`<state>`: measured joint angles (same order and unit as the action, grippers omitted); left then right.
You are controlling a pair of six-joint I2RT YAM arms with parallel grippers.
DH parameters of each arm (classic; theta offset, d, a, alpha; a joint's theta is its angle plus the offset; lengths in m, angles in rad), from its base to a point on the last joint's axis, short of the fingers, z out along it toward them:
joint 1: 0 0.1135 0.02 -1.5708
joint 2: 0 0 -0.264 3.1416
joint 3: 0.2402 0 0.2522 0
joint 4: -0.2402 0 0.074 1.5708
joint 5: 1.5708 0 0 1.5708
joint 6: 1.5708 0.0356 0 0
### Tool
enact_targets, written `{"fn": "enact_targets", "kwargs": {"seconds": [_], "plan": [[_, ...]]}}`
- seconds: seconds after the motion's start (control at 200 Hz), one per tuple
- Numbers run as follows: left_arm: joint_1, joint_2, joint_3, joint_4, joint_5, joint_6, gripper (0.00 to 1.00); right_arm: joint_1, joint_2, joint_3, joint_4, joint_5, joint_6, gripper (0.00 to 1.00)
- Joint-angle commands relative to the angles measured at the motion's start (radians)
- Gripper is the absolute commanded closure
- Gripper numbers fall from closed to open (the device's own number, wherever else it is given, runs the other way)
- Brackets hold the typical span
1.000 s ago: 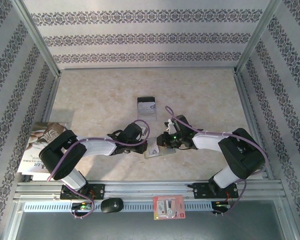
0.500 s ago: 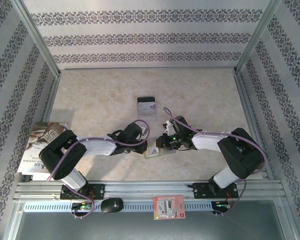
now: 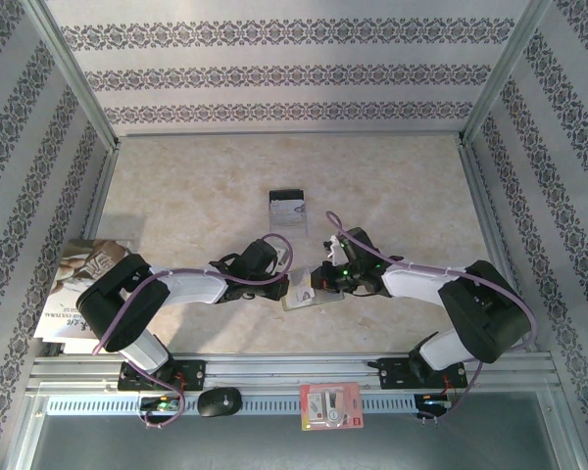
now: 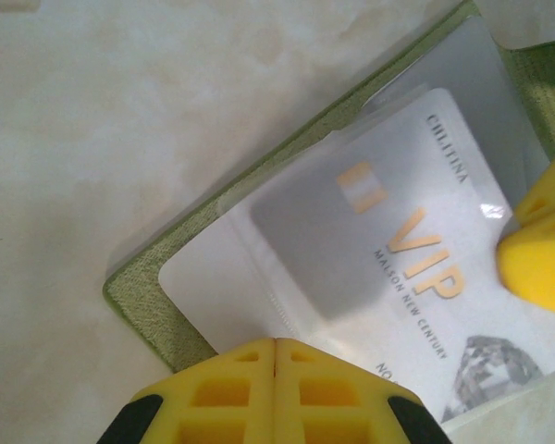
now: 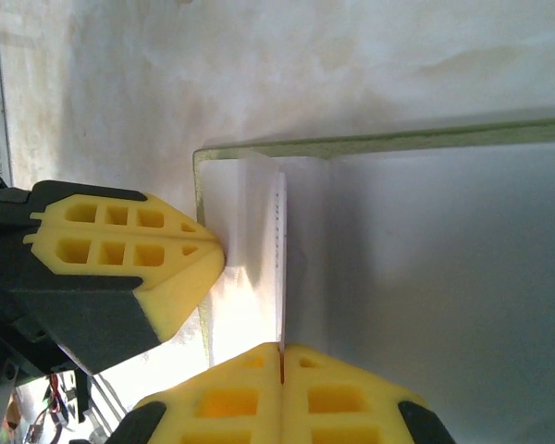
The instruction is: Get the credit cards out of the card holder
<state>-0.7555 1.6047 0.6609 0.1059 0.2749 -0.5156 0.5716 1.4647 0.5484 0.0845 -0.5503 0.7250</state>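
**Pin the holder, slide the card out across its width**

At the left end of the card holder (image 4: 144, 298) the left claw (image 4: 275, 359) is closed on nothing. Its joined tips rest on the edge of the clear pocket (image 4: 208, 277). The holder lies open and flat on the table (image 3: 196, 196), directly between the two claws. In the top view its long axis runs roughly from one claw to the other, slightly tilted. A loose card (image 3: 287, 209) with a black band lies well beyond the holder's far side.

Inside the pocket sits the VIP card (image 4: 398, 264), face up. One end lies just inside the holder's green border. The print runs away from that border towards the holder's near long edge, so I judge that to be the card's long axis.

At the holder's right end the right claw (image 5: 282, 368) is also closed, tips raised, at the card's lifted long edge. I cannot tell whether a card edge is caught between them.

The step in hand looks like freeing this card. To do it well, the left claw should press on cover or film, not on the card, or it will clamp what must slide. The right claw should pull low and flat, straight across the card's width. A skewed pull would jam a corner in the pocket. If only film is pinched, the whole holder will lift.
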Motion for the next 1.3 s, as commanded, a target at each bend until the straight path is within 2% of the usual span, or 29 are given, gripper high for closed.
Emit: {"fn": "enact_targets", "kwargs": {"seconds": [0.0,0.225,0.365,0.465,0.61,0.754,1.039,1.294], "plan": [[0.026,0.018,-0.022,-0.052,-0.015,0.026,0.99,-0.013,-0.049,-0.024,-0.082,0.083,-0.039,1.00],[0.041,0.005,-0.024,-0.053,-0.003,0.033,0.99,-0.027,-0.096,-0.027,-0.147,0.119,-0.055,1.00],[0.040,-0.069,-0.034,-0.036,0.003,0.029,0.79,0.003,-0.025,-0.021,-0.051,0.003,-0.047,1.00],[0.041,-0.129,-0.028,-0.039,0.001,0.029,0.75,0.035,-0.003,-0.024,0.059,-0.018,0.000,1.00],[0.037,-0.198,-0.030,-0.035,0.002,0.020,0.73,0.045,0.021,-0.024,0.189,-0.033,0.071,1.00],[0.020,-0.153,-0.021,-0.010,0.027,0.013,0.76,0.055,0.057,-0.017,0.228,-0.027,0.107,1.00],[-0.024,-0.036,-0.021,0.064,0.045,-0.023,0.76,0.067,0.087,-0.008,0.121,0.028,0.110,1.00],[-0.026,-0.036,-0.009,0.031,0.034,-0.011,0.75,0.092,0.095,0.021,0.023,0.061,0.065,1.00]]}}
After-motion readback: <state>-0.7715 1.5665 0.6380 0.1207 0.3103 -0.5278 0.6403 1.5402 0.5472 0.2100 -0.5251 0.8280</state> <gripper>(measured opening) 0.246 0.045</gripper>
